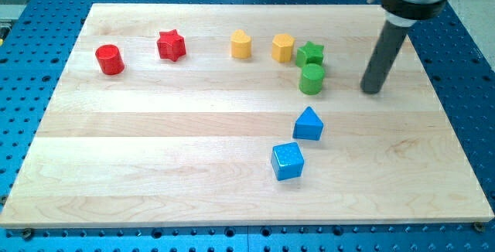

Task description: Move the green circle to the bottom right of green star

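Note:
The green circle [312, 80] is a short green cylinder on the wooden board, touching or nearly touching the green star [310, 53], which lies just above it in the view. My tip [373, 90] is at the end of the dark rod, to the view's right of the green circle, well apart from it and slightly lower than it in the view.
A yellow block [283, 48] lies just left of the green star and another yellow block [241, 44] further left. A red star [171, 45] and a red cylinder [110, 59] lie at the upper left. A blue triangle [308, 124] and a blue cube [288, 161] lie below the green circle.

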Robot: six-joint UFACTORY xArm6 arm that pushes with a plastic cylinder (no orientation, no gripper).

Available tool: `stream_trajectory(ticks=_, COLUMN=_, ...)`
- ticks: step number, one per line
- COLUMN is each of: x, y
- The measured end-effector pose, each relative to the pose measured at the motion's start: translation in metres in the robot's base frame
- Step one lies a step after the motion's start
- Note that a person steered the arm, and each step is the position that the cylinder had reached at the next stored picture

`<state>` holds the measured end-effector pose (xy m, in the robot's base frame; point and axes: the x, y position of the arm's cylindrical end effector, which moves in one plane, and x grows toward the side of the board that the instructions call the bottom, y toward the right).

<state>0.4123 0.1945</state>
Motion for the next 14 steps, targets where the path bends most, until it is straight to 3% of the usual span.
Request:
stream_trajectory(ticks=1, x=-0.004, y=0.044)
stream_trajectory(ticks=2, x=-0.083, y=0.067)
stream_trajectory(ticks=3, x=-0.117, y=0.020)
stream_trajectory(ticks=4, x=-0.010, y=0.032)
stream_trajectory(ticks=5, x=0.043, y=-0.012)
stream_trajectory(ticks=6, x=0.040, y=-0.116)
stream_trajectory(ticks=7, x=0.026, y=-0.171)
stream_trajectory(ticks=9, x=0.021, y=-0.087)
stream_trajectory(ticks=10, x=0.022, y=-0.189)
stream_trajectory(ticks=12, x=-0.006, y=-0.090)
stream_trajectory(ticks=14, x=-0.007, y=-0.058)
